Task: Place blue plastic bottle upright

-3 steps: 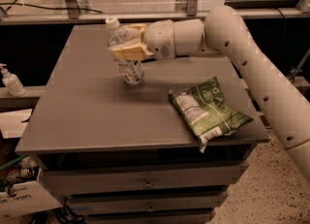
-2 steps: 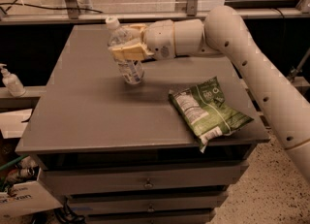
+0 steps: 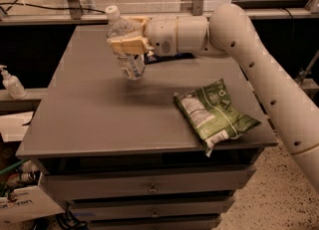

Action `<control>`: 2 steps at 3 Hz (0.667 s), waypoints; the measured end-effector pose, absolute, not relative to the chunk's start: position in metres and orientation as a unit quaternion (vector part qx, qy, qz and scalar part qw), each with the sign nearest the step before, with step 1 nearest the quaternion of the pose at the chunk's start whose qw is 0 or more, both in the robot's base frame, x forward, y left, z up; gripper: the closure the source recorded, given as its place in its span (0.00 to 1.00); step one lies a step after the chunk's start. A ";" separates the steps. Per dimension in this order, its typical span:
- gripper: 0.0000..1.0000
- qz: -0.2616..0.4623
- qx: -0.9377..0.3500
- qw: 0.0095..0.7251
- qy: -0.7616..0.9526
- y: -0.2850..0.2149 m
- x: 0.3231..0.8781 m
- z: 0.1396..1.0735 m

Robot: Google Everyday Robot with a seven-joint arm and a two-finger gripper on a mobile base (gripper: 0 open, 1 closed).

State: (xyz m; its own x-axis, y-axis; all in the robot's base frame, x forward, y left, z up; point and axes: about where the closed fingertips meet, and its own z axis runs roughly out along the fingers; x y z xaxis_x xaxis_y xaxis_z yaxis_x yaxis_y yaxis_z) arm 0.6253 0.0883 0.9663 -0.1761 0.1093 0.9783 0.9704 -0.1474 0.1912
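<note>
Gripper (image 3: 127,45) clenched around the blue plastic bottle (image 3: 131,66) over the grey table (image 3: 84,119)

The bottle is held near its middle, white cap up and leaning slightly left, base low over the tabletop's rear half; whether it touches I cannot tell. A green snack bag (image 3: 215,116) lies flat to the right, well apart, and a white pump dispenser (image 3: 11,81) stands off the table's left side

One camera looked down from above the near edge of the table (image 3: 89,119), at middling range, facing its far side, where the pincer (image 3: 125,45) clasped the blue plastic bottle (image 3: 132,67) upper-left of centre.
</note>
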 end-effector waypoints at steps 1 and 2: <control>1.00 -0.552 -0.517 0.394 -0.522 0.091 0.624 0.966; 1.00 -0.549 -0.527 0.404 -0.507 0.093 0.622 0.963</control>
State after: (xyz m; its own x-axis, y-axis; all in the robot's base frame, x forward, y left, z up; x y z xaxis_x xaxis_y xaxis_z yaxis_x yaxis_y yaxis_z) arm 0.6216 0.0934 0.9630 -0.1182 0.0907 0.9888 0.9786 -0.1582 0.1315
